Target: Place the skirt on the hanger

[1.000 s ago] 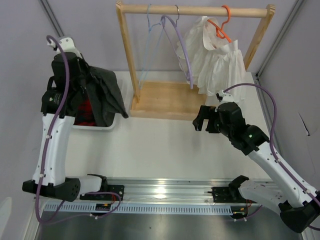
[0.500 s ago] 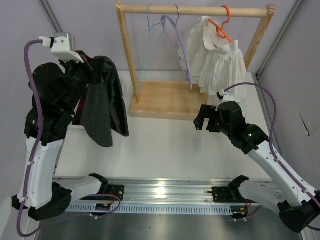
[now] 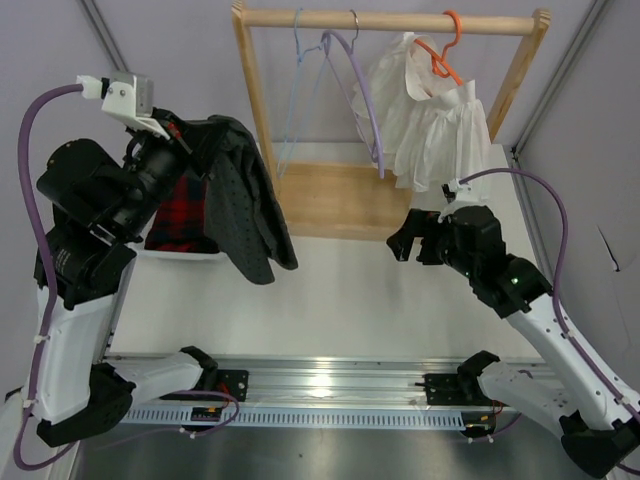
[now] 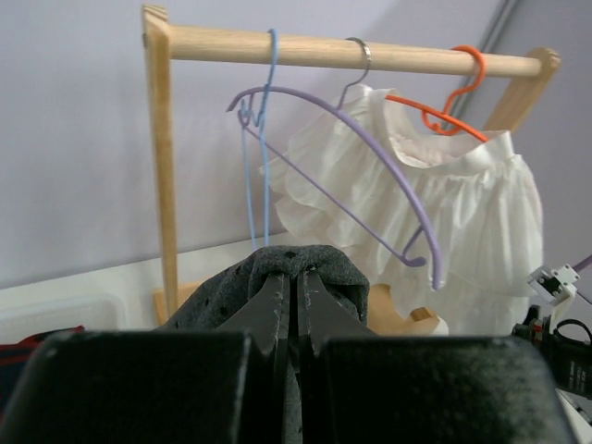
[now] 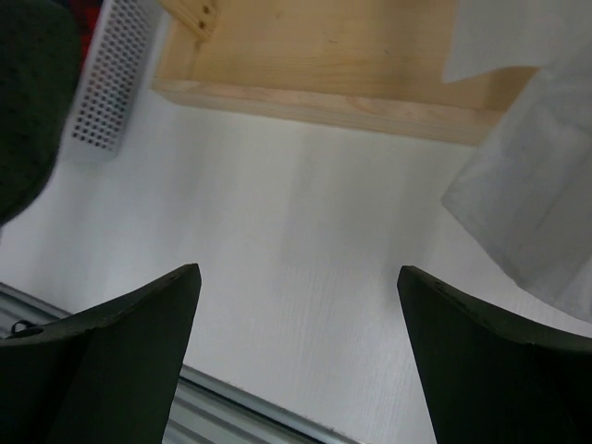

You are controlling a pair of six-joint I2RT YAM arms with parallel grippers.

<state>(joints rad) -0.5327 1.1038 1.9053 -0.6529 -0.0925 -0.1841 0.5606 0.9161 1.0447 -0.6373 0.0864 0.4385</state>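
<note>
The dark charcoal skirt (image 3: 245, 205) with tiny light dots hangs from my left gripper (image 3: 200, 135), raised above the table left of the rack. In the left wrist view my left gripper (image 4: 297, 275) is shut on a fold of the skirt (image 4: 319, 264). The pale light-blue wire hanger (image 3: 297, 95) hangs at the left end of the rack's rod; it also shows in the left wrist view (image 4: 261, 139), just beyond the skirt. My right gripper (image 3: 403, 240) is open and empty over the table in front of the rack base; its wrist view (image 5: 298, 277) shows bare table between the fingers.
A wooden rack (image 3: 390, 19) stands at the back on a wooden base (image 3: 330, 200). A lilac hanger (image 3: 362, 95) and an orange hanger (image 3: 445, 50) with a white ruffled garment (image 3: 430, 120) hang on it. A white basket (image 3: 185, 253) at left holds a red-black plaid garment (image 3: 180, 215).
My left arm has lifted the skirt out of the basket and carried it up and right toward the rack. The right arm has barely moved.
</note>
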